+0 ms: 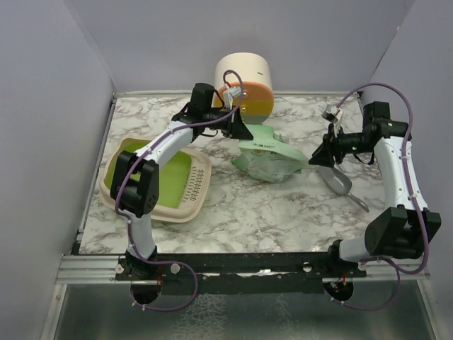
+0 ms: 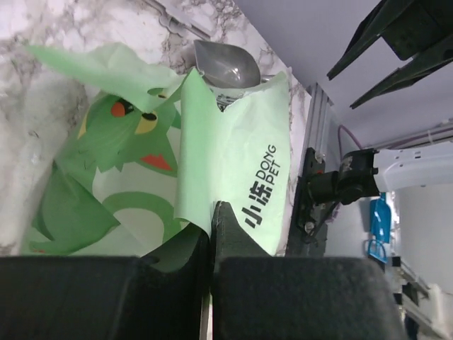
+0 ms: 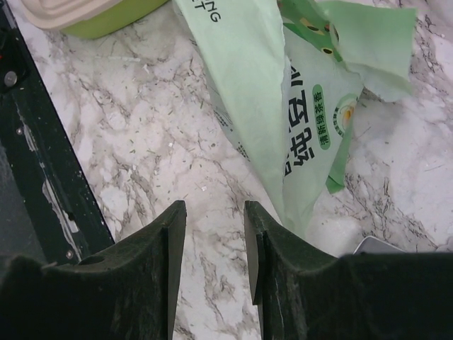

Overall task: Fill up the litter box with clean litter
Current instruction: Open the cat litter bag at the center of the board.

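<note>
Our left end effector [image 2: 212, 212] is clamped on a fold of the mint-green bag [image 2: 233, 142], its jaws pressed flat together with the film between them. Our right end effector [image 3: 214, 212] hangs well above the table [image 3: 141, 142], jaws parted and holding nothing, with the bag's edge just ahead of it.

We judge the step in hand to be getting a two-handed hold on the bag. The hold is only on a thin flap, and the body of the bag slumps on the table below the left end effector. We would therefore bring the right end effector in for a second hold lower on the bag before lifting, then raise it slowly so the film does not tear. The clean litter does not show loose anywhere, so we take it to be inside the bag.

The scoop [image 1: 338, 180] lies just beside the right end effector, on its near side, and could be knocked. The cylinder [image 1: 244, 81] stands close behind the left end effector, so we should pull away from it. The litter box [image 1: 177, 214] sits to the left end effector's left and nearer our bases, partly under that arm, its green floor apparently bare. Open table lies between bag and box. The side wall [image 1: 56, 142] rises just beyond the box, leaving little room to overshoot.
</note>
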`<state>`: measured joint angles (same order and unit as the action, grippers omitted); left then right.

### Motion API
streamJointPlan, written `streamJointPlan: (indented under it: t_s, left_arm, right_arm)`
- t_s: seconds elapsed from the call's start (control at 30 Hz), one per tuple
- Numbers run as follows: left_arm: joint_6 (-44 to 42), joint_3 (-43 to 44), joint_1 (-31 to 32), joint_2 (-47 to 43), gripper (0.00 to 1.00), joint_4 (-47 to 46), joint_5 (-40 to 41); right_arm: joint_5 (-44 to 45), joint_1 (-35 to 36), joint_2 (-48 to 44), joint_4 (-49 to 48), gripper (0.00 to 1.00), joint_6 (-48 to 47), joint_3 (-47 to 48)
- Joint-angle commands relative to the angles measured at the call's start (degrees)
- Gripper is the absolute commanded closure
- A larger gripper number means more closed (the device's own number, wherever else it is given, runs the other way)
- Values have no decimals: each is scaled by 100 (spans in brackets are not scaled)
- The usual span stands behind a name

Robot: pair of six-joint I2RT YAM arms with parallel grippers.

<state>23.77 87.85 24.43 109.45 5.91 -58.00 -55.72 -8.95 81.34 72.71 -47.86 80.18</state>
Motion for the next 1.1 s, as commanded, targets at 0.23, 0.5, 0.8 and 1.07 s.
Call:
streamJointPlan:
  t_s: [0.23, 0.5, 0.8, 1.07]
  left_arm:
    - [-2786, 233, 1207, -1176, 100, 419, 2786]
    - [-4002, -2637, 1899, -2730, 100, -2965, 5392]
    - [-4142, -4011, 1900, -3541, 100, -5183, 5424]
    - [-4332, -4224, 2103, -3510, 100, -6037, 4960]
  right_arm:
    - [286, 7, 24, -373, 62, 352, 186]
    - [629, 7, 166, -924, 63, 1186, 300]
    - [-168, 21, 1067, -169, 54, 294, 804]
    - [-641, 77, 1633, -141, 52, 144, 1039]
